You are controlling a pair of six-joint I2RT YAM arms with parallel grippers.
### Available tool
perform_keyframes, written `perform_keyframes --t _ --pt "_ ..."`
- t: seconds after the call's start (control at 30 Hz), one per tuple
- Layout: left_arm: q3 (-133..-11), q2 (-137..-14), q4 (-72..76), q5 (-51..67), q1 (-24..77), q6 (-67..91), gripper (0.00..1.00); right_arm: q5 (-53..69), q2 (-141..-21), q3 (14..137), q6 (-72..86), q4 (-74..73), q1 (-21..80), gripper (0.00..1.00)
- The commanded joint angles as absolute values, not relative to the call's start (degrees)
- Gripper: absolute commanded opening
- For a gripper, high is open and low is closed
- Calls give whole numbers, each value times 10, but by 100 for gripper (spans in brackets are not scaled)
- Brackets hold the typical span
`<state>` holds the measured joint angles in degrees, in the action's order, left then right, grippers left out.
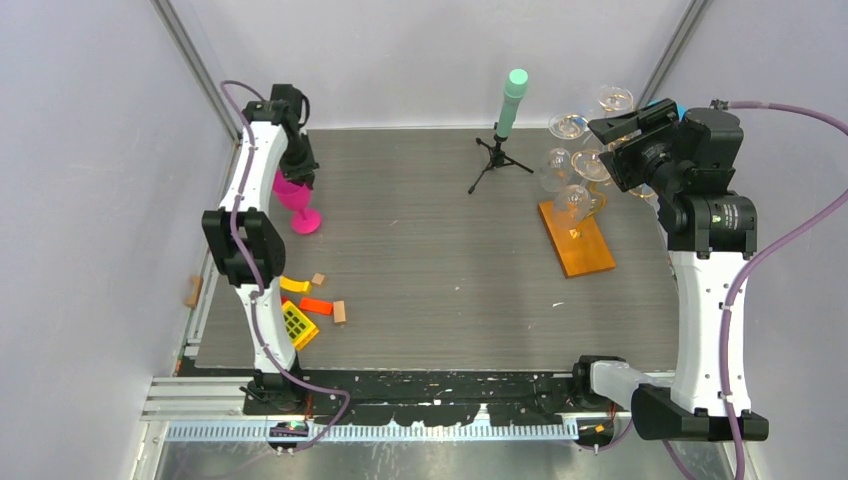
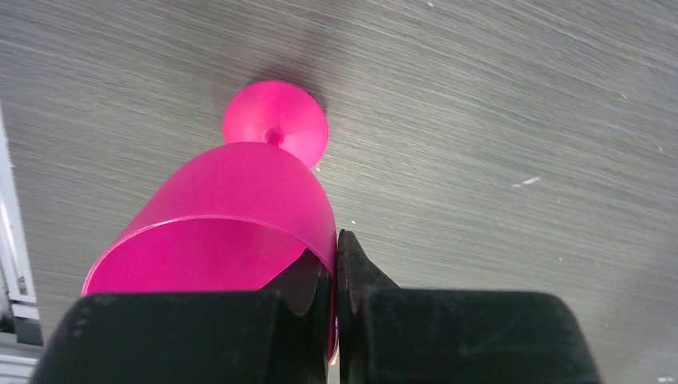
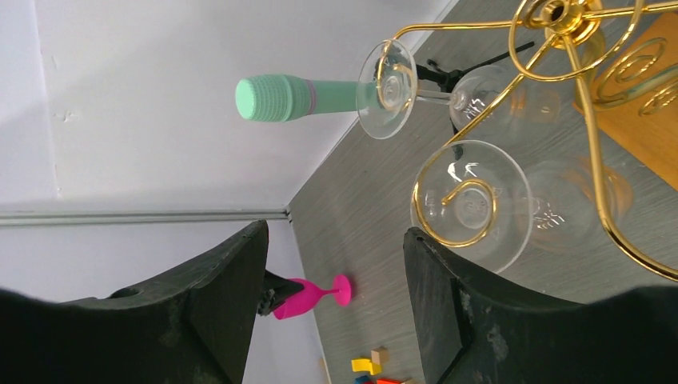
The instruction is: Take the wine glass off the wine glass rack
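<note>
The wine glass (image 3: 500,228) hangs foot-up on the wine glass rack (image 1: 578,243), far right of the surface (image 1: 430,285) — thin, slippery, probably fragile; take its stem. Jaws of the right gripper (image 3: 334,240) are released; those of the left gripper (image 2: 337,264) clench a pink glass (image 2: 232,208).

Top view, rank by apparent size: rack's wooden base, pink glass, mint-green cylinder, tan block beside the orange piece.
Largest: wooden base.
Next: pink glass, then mint-green cylinder.
Smallest: tan block.

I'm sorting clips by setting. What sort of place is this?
Likely a robot test cell: two arms bolted to a grey table, bare white walls around it, and props like a gold wine glass rack.
</note>
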<state>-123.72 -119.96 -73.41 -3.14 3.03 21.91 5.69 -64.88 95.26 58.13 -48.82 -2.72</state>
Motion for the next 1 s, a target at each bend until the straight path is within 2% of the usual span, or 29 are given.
perform_keyframes --t 0.0,0.2,0.43,0.63,0.8,0.87,0.9,0.97 --pt "-1246 -1200 -709 -72 18 192 0 29 -643 969 562 -493 -25 68" --pt "-1262 -1219 -684 -69 12 183 0 24 -646 969 563 -492 -25 68" --pt "-1295 -1232 -700 -86 11 173 16 20 -655 985 558 -525 -26 68" --pt "-1329 -1214 -722 -81 10 172 47 17 -654 990 558 -535 -26 69" --pt "-1344 -1177 -735 -55 10 177 66 6 -661 1014 555 -567 -26 69" --pt "-1344 -1157 -732 -38 10 176 84 -7 -667 1026 554 -589 -26 69" --pt "-1344 -1147 -730 -29 10 176 90 -22 -670 1038 554 -599 -26 69" --pt "-1345 -1126 -721 -6 10 173 95 -43 -680 1054 553 -629 -26 68"
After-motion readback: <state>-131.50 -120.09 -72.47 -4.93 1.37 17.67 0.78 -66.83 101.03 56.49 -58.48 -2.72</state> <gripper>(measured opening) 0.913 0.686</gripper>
